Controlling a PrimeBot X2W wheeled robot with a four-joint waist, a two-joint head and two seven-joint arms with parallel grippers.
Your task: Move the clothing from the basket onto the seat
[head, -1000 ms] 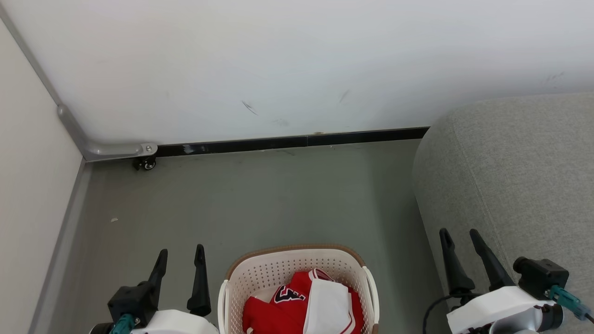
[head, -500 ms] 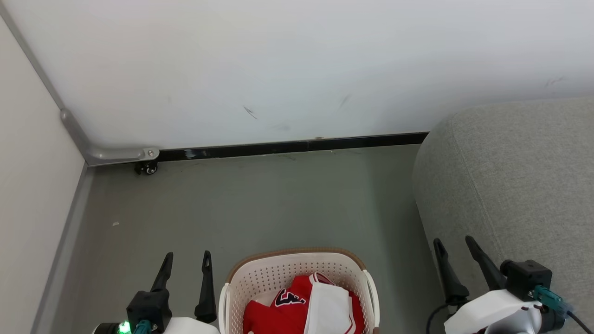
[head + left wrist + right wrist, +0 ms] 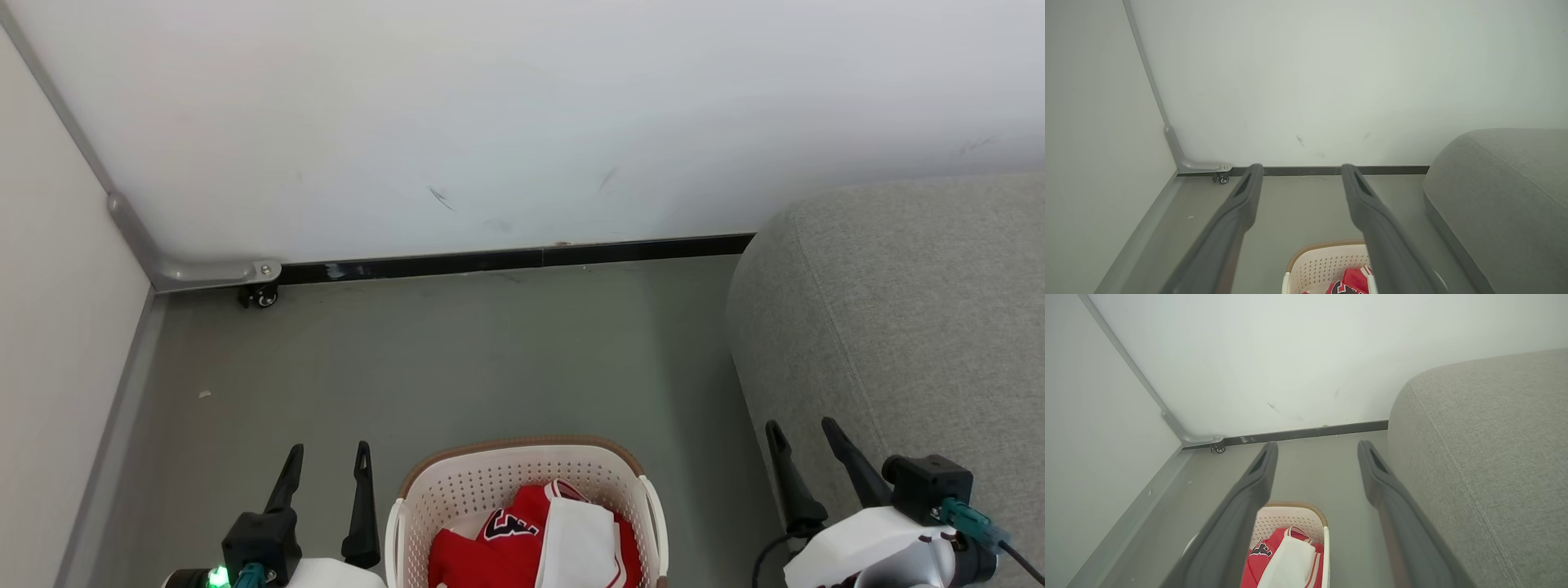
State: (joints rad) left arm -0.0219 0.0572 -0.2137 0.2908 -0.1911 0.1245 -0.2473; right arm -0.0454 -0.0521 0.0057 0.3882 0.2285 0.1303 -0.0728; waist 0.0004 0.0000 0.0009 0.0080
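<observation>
White wall (image 3: pixel 522 122) across the back, faintly scuffed, with a black skirting strip (image 3: pixel 506 261) along its foot. Grey-green floor (image 3: pixel 457 359) below it. Grey woven seat (image 3: pixel 914 310) at the right, with a rounded corner. Cream perforated basket (image 3: pixel 490 478) with brown rim on the floor at the bottom centre, between the two arms and apart from the seat. Red and white clothing (image 3: pixel 522 547) bundled inside the basket, dark logo facing up, white panel lying over its right part. Left gripper (image 3: pixel 329 449) just left of the basket, fingers spread wide, holding nothing. Right gripper (image 3: pixel 800 425) by the seat's rounded side, also wide and empty. Small caster wheel (image 3: pixel 260 297) in the far left corner.
</observation>
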